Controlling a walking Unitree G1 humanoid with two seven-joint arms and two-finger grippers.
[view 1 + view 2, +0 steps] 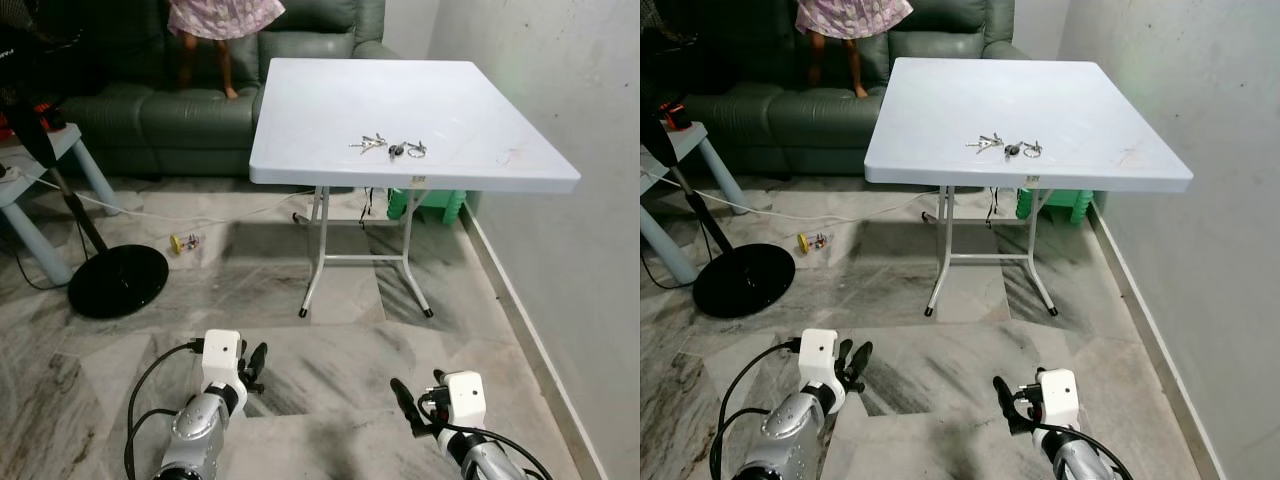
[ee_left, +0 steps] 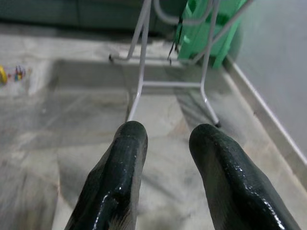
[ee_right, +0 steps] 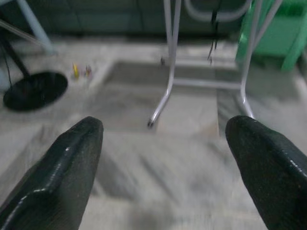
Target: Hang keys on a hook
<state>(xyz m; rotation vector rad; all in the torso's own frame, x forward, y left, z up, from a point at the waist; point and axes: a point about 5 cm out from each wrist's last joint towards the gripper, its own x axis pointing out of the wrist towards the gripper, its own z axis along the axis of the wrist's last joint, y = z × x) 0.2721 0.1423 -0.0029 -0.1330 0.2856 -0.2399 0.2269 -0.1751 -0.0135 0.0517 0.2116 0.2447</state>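
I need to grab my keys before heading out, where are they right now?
The keys lie on the white folding table, near its front edge and slightly right of centre in the head view, by the wall on the robot's right.

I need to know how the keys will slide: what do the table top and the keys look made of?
Table top: likely matte white moulded plastic, judging by its thick rounded rim and faint scuffs. Keys: apparently bare metal, silvery with small glints, plus one dark piece, maybe a plastic fob.
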